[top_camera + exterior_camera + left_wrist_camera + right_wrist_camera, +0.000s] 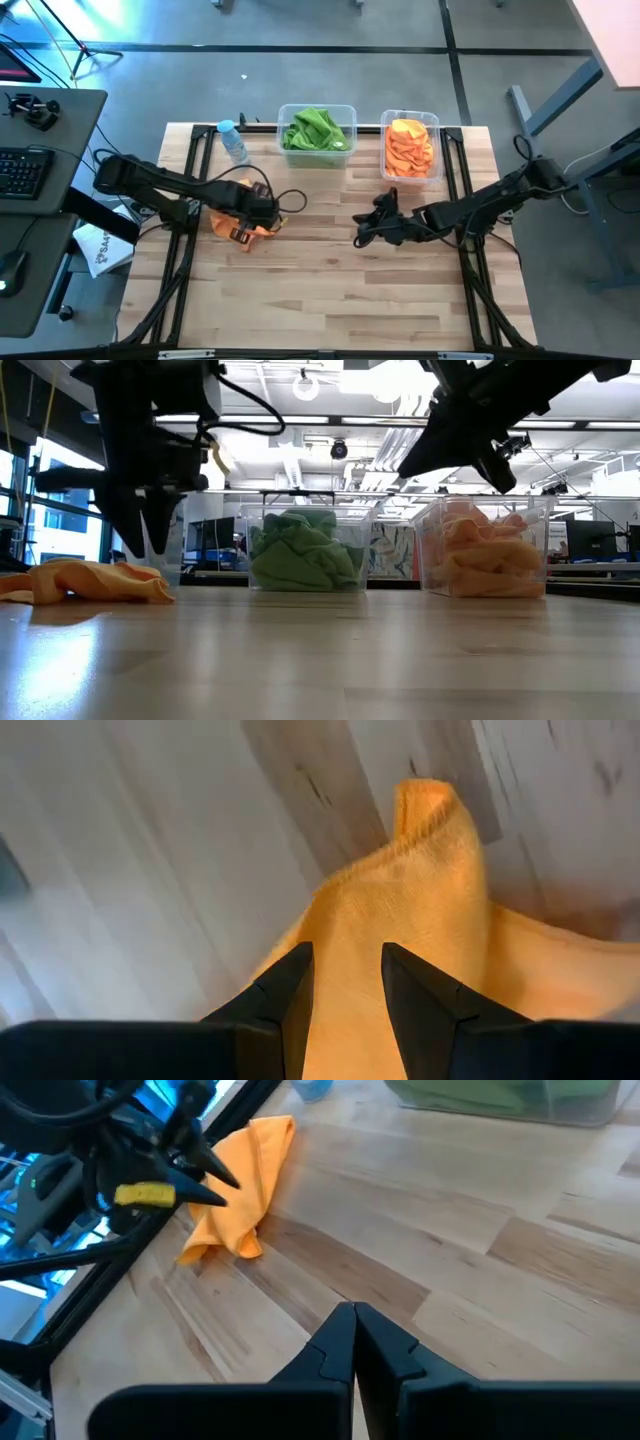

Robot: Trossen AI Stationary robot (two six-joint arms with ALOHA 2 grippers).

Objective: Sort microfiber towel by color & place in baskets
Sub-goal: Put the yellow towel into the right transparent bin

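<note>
One orange towel [243, 222] lies crumpled on the table [330, 290], left of centre, and it is the last loose piece in sight. The left claw [347, 982] hangs right over it, fingers parted with a narrow gap, nothing pinched between them; the wrist view shows orange cloth just beyond the tips. The right claw [354, 1342] waits over bare wood near the middle, fingers pressed together, empty.

At the far edge, the wider basket [317, 110] holds green cloth, the narrower basket [411, 118] holds orange, so by colour this towel looks bound for the narrower one.

How will it handle? Soft, light, floppy, I judge: it will drape and trail from any pinch, not lift as a flat sheet. It looks fuzzy enough that slipping seems unlikely, and nothing here can break. The best hold looks like the raised fold [432, 805] standing up from the heap, where the tips can close on a ridge of cloth. A corner grab risks a long tail dragging over the rim.
</note>
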